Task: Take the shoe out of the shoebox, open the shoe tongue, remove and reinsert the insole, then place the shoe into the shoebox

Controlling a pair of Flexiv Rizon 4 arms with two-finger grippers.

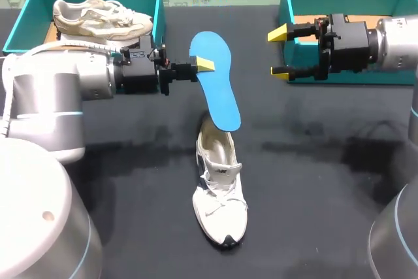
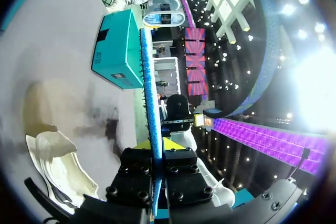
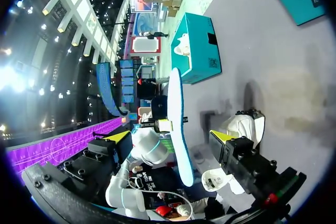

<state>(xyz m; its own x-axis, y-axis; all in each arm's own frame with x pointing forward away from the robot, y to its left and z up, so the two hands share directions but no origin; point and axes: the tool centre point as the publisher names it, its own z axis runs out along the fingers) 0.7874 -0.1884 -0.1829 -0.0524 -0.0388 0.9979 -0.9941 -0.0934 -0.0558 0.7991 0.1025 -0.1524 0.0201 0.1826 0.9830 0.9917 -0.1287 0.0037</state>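
My left gripper (image 1: 204,65) is shut on the edge of a blue insole (image 1: 216,86), held up over the middle of the table. The insole's lower end hangs at the heel opening of a white shoe (image 1: 220,194), which stands on the black table with its toe toward the front edge. In the left wrist view the insole (image 2: 149,87) shows edge-on between that gripper's (image 2: 156,143) yellow tips, with the shoe (image 2: 58,161) beside it. My right gripper (image 1: 279,53) is open, right of the insole and apart from it. From the right wrist, the insole (image 3: 176,124) stands ahead of the open gripper (image 3: 170,136).
A teal shoebox (image 1: 157,4) at the back left holds a beige shoe (image 1: 98,17). A second teal shoebox (image 1: 287,4) stands at the back right, behind my right gripper. The black table (image 1: 313,181) lies bare to the right of the white shoe.
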